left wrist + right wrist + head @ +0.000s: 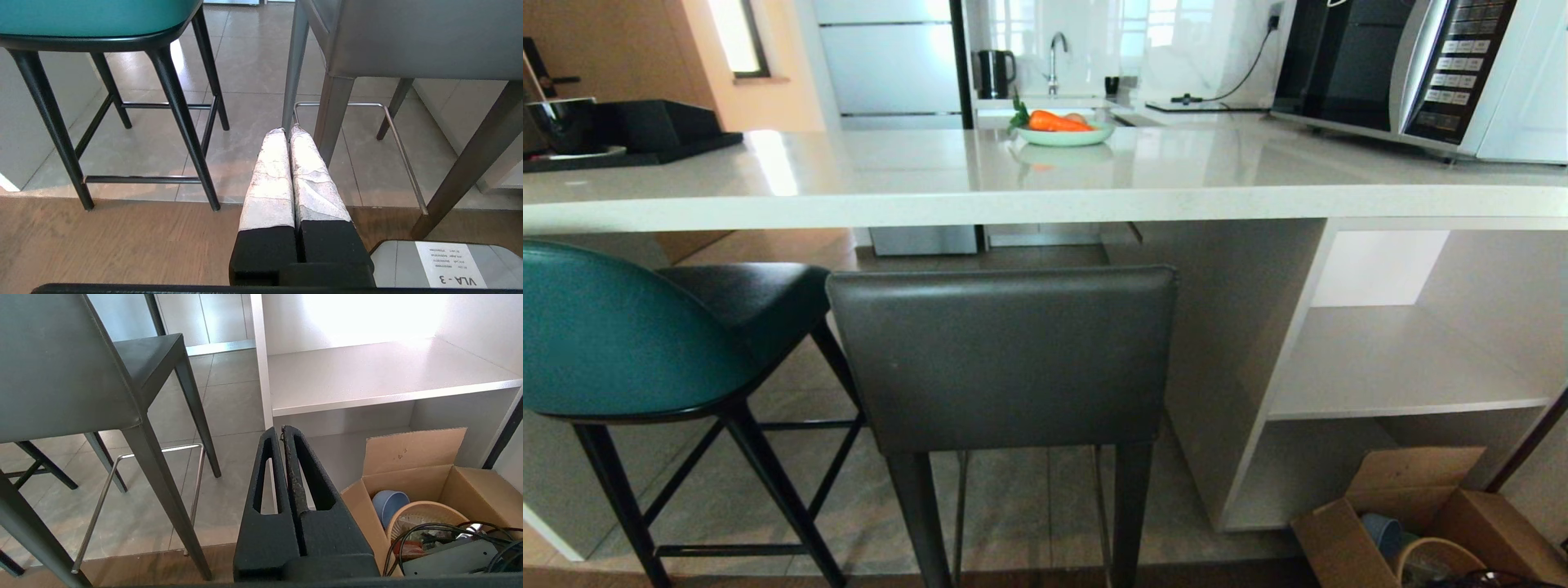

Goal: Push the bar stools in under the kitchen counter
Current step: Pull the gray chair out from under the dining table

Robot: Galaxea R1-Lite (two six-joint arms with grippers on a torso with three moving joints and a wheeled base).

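Observation:
Two bar stools stand side by side before the kitchen counter [1045,200], their seats reaching under its thick off-white slab. The teal-backed stool [613,335] with thin black legs is on the left. The dark-grey leather stool [1005,355] is in the middle, its back facing me. Neither arm appears in the head view. My left gripper [288,130] is shut and empty, low over the wood floor, short of the grey stool's legs [333,114] and the teal stool [94,18]. My right gripper [280,429] is shut and empty, beside the grey stool [65,367].
White shelf cubbies [1405,359] fill the counter's right end. An open cardboard box [1413,523] of cups, a basket and cables sits on the floor at the right. On the counter are a bowl of carrots [1063,126], a microwave [1413,69] and a black tray [629,135].

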